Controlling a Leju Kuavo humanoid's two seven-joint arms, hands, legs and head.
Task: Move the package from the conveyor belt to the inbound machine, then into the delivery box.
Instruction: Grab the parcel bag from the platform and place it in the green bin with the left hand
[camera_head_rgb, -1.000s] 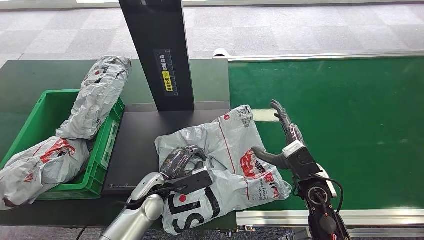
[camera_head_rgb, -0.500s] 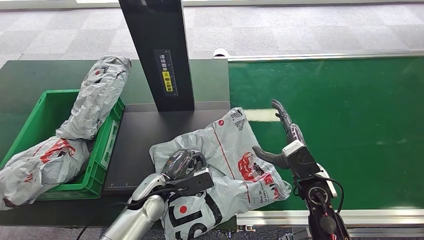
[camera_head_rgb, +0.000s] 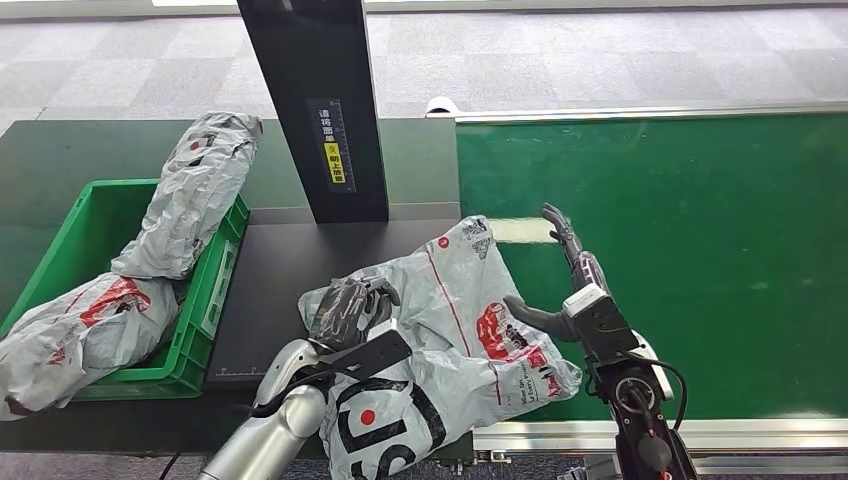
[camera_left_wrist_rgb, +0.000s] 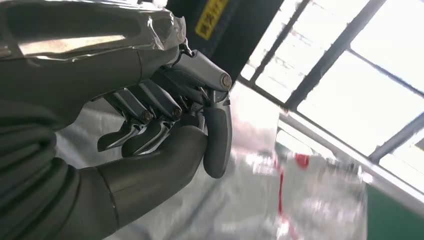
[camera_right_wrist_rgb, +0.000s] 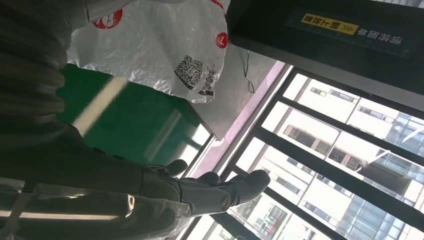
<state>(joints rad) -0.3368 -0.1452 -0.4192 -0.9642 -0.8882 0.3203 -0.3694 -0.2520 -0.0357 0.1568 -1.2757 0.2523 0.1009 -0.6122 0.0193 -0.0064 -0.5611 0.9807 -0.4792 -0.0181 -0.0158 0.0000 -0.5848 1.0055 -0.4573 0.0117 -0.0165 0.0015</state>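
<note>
Package (camera_head_rgb: 450, 330), a crumpled grey plastic mailer, lies across the near edge of the dark scanning plate (camera_head_rgb: 270, 290) and the green conveyor belt (camera_head_rgb: 680, 250), its lower end hanging over the front rail. That near end carries big black block lettering with a red dot; I cannot read the letters. Mid-bag sits a red logo and a patch of small black print, too fine to make out. The far corner bears a small red round mark and a black QR code, clearest in the right wrist view (camera_right_wrist_rgb: 192, 70).

Left hand (camera_head_rgb: 348, 310) is over the package at its left edge, fingers curled. Whether it grips the film I cannot tell; the left wrist view shows its fingers (camera_left_wrist_rgb: 145, 120) bent inward toward the thumb.

Right hand (camera_head_rgb: 560, 275) stands just beside the package's right edge over the belt, fingers stretched straight and the thumb spread toward the bag, holding nothing.

Left of the plate, a green delivery box (camera_head_rgb: 190, 340) holds two more grey mailers (camera_head_rgb: 70, 335), one with red print, the other (camera_head_rgb: 195, 195) leaning over the box's far rim.

Behind the plate rises a black post (camera_head_rgb: 315, 110) with a yellow label (camera_head_rgb: 337, 160) and white Chinese characters above it, unreadable at this size.
</note>
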